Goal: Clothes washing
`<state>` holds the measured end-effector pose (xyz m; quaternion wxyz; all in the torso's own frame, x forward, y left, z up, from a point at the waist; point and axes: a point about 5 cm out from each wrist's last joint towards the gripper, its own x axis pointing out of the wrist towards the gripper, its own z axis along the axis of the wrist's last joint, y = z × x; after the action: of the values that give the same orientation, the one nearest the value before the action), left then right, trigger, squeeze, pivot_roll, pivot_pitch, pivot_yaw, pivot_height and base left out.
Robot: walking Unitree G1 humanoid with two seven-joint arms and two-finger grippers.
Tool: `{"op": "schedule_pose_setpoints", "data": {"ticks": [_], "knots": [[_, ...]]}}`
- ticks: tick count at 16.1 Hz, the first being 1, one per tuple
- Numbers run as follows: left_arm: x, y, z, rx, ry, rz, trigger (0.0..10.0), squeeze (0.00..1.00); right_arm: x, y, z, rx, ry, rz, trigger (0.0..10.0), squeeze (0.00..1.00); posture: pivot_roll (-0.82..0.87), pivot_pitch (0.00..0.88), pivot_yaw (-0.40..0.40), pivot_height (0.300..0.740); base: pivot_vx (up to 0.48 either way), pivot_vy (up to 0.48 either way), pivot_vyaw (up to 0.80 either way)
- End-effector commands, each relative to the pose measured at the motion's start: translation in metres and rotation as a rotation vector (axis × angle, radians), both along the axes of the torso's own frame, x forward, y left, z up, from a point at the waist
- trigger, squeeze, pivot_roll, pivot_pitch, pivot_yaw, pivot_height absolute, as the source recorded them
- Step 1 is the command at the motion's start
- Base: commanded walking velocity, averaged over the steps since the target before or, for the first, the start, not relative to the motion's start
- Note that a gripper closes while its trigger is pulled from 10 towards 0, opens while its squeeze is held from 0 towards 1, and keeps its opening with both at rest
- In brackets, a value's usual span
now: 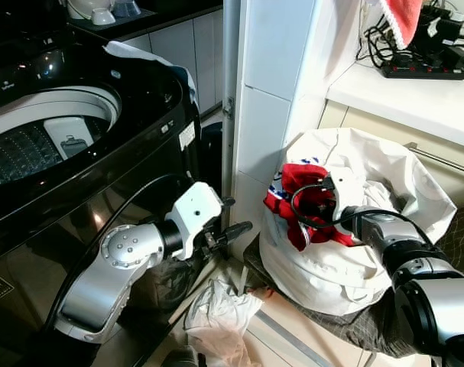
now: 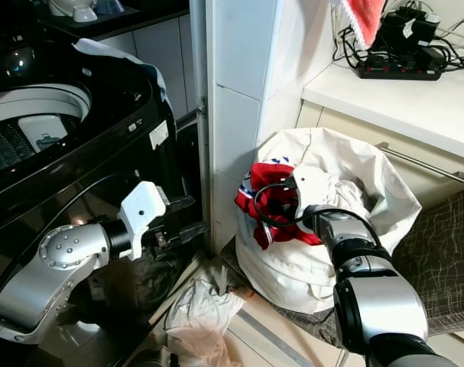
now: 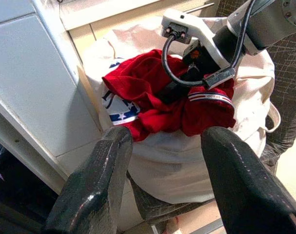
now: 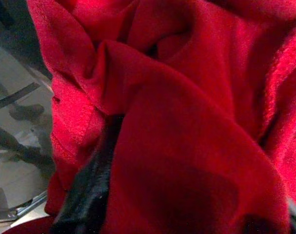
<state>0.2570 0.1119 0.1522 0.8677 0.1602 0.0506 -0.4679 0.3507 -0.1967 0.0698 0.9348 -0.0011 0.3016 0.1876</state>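
Early stage, judging by the layout: the washing machine (image 1: 56, 145) stands open-topped to the robot's left, its drum looking empty of clothes as far as can be seen, so nothing seems loaded yet. Right gripper (image 3: 187, 80) is buried in the red garment (image 1: 304, 202) at the mouth of the white laundry bag (image 1: 369, 252); red cloth wraps over its fingers and it appears to be clamped on the fabric, though the tips themselves are hidden. Garment is bunched at the bag's opening, part draped down the bag's front just below the gripper, not yet lifted clear. Left gripper (image 1: 228, 229) hangs between machine and bag, fingers spread, holding nothing, pointing toward the garment. Crumpled pale cloth (image 1: 216, 313) on the floor below the left gripper. Remaining: lift garment out, carry to drum, repeat for the bag's other contents.
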Motion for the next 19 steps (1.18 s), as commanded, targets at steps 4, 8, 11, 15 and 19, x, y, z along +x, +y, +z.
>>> {"op": "schedule_pose_setpoints", "data": {"ticks": [4,8,11,15,19], "knots": [[0.008,-0.001,0.005,-0.004,-0.041,0.013,10.0,0.0,0.01,-0.01,0.018,0.033,-0.045,-0.043,0.0,0.0,0.13,0.0,-0.001,0.74,0.0,0.0,0.0],[0.016,-0.002,0.004,-0.003,-0.072,0.044,10.0,0.0,0.026,-0.016,0.057,0.108,-0.179,-0.053,0.0,0.0,0.1,0.0,0.004,0.74,0.0,0.0,0.0],[0.03,0.007,0.002,0.038,-0.132,0.142,10.0,0.0,0.039,-0.019,0.114,0.133,-0.38,0.0,0.0,0.0,0.07,0.0,0.02,0.74,0.0,0.0,0.0],[0.045,0.014,0.027,-0.058,-0.222,0.234,10.0,0.0,0.034,-0.021,0.201,0.096,-0.634,0.09,0.0,0.0,0.06,0.0,0.026,0.74,0.0,0.0,0.0],[0.049,0.0,0.073,-0.289,-0.319,0.206,10.0,1.0,0.014,0.008,0.266,0.397,-0.75,0.16,0.0,0.0,0.06,0.0,-0.001,0.74,0.0,0.0,0.0]]}}
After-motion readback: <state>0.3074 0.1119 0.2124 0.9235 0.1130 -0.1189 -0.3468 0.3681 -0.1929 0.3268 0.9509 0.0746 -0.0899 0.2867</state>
